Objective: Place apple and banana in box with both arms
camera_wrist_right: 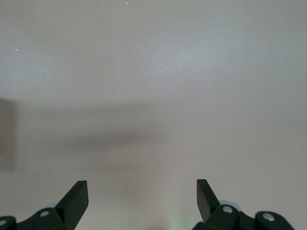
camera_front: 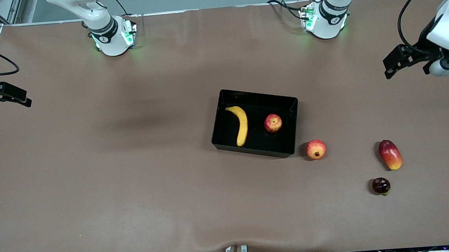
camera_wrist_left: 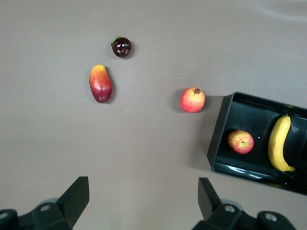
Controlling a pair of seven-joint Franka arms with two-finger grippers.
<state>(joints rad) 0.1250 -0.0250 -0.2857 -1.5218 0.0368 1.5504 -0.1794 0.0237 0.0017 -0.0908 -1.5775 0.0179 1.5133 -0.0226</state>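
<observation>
Banana [camera_front: 240,125] and apple [camera_front: 273,123] lie in the box [camera_front: 285,151], well clear of my left hand [camera_wrist_left: 142,201] and right hand [camera_wrist_right: 142,201], both spread empty; the pomegranate, mango and dark fruit remain outside it.

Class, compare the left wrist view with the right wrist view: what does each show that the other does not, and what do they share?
Only the left wrist view shows objects: the box holding the apple and banana, plus the pomegranate, mango and dark fruit on the table outside it. Only the right wrist view shows nothing but bare table with a shadow band. Both share an open, empty tool in view: the left tool and the right tool.
</observation>
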